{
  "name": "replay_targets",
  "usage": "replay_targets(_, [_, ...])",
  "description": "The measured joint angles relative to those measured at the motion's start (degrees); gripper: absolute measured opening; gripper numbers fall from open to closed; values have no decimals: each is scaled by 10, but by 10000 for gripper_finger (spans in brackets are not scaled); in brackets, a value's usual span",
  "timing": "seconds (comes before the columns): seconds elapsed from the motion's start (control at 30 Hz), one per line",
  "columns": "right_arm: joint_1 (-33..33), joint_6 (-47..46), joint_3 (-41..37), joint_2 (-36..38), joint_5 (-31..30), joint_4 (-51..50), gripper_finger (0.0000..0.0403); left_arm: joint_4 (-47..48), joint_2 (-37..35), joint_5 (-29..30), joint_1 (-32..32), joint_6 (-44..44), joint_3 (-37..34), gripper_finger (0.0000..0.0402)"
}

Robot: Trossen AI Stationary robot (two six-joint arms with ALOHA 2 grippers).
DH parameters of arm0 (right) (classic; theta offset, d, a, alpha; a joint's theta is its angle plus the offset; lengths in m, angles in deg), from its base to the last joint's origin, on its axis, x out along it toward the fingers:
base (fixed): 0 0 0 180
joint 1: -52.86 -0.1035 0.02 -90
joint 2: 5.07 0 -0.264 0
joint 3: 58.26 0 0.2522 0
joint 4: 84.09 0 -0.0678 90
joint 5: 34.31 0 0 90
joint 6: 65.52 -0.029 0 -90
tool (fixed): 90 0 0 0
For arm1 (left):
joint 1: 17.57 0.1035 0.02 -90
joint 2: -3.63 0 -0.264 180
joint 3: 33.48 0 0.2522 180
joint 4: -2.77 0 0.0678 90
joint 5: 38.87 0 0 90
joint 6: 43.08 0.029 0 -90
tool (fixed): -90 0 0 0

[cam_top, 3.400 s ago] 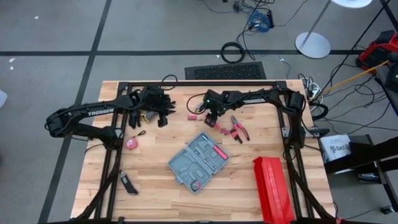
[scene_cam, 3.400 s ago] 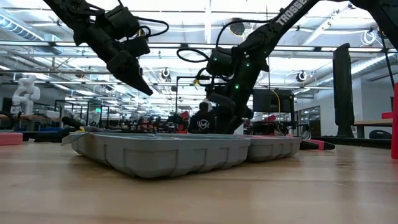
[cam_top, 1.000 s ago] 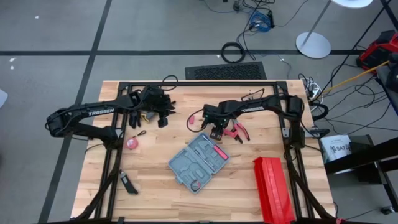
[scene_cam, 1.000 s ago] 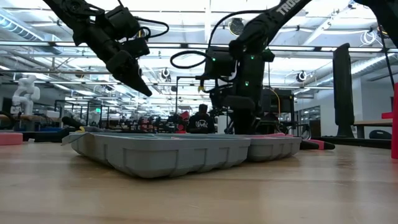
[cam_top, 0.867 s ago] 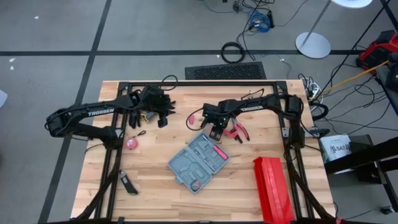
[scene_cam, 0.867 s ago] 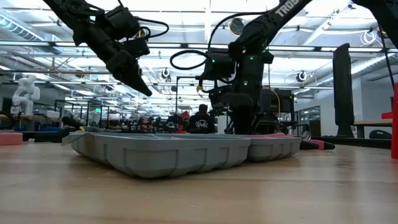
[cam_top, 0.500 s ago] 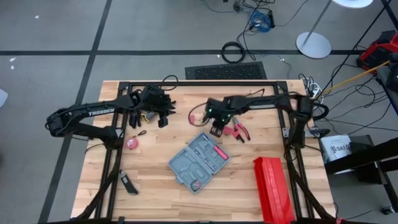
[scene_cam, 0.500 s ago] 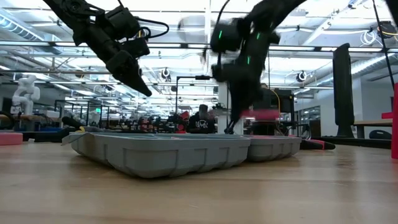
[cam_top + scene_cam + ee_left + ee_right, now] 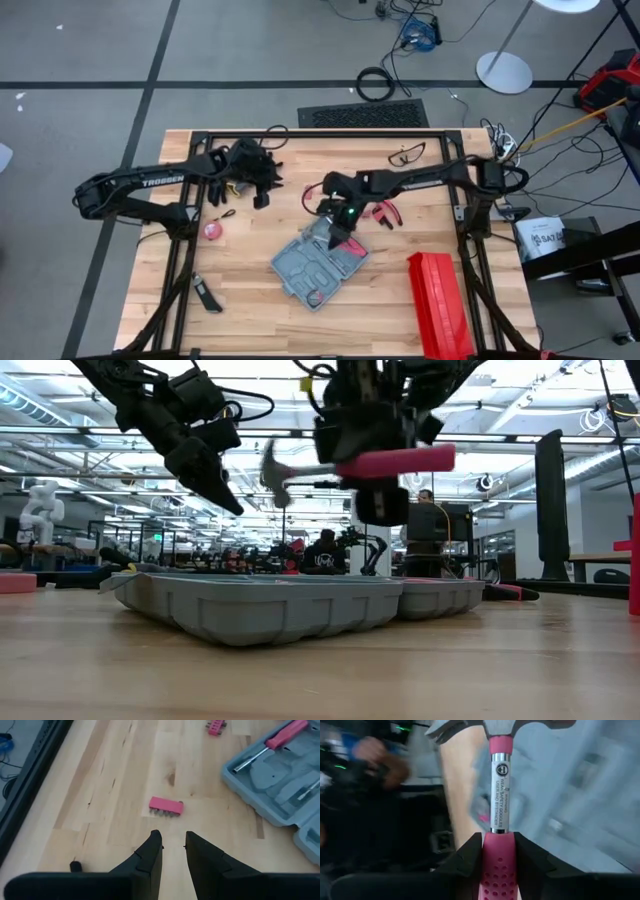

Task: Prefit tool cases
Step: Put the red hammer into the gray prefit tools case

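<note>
From above, the open tool case (image 9: pixel 318 262) lies mid-worktop (image 9: pixel 250 310), the right pincer (image 9: pixel 338 224) over its far corner. In the low view it carries a pink-handled hammer (image 9: pixel 385 462) level above the case, probably bound for a moulded slot. The right wrist view shows it pinching the handle; the left pincer (image 9: pixel 170 851), slightly spread and empty, waits well away from the case.

The table (image 9: pixel 240 270) was pale matt wood; the hammer (image 9: pixel 499 795) had a dimpled pink rubbery grip and a steel head.
</note>
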Motion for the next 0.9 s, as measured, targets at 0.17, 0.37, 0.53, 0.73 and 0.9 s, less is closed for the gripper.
replay_targets(0.17, [-8, -37, -8, -53, 6, 56, 78, 0, 0, 0, -17, 0, 0, 91])
replay_targets(0.37, [-2, -35, -7, -96, 6, 74, 78, 10, 0, -1, -37, 0, 0, 91])
replay_targets(0.53, [3, -36, -5, -98, 7, 98, 78, 19, 0, 0, -50, 0, 0, 91])
replay_targets(0.73, [4, -45, -6, -98, -11, 97, 107, 21, 0, 0, -57, 0, 0, 91])
replay_targets(0.9, [3, -53, -6, -98, -29, 96, 200, 21, 0, 0, -57, 0, 0, 91])
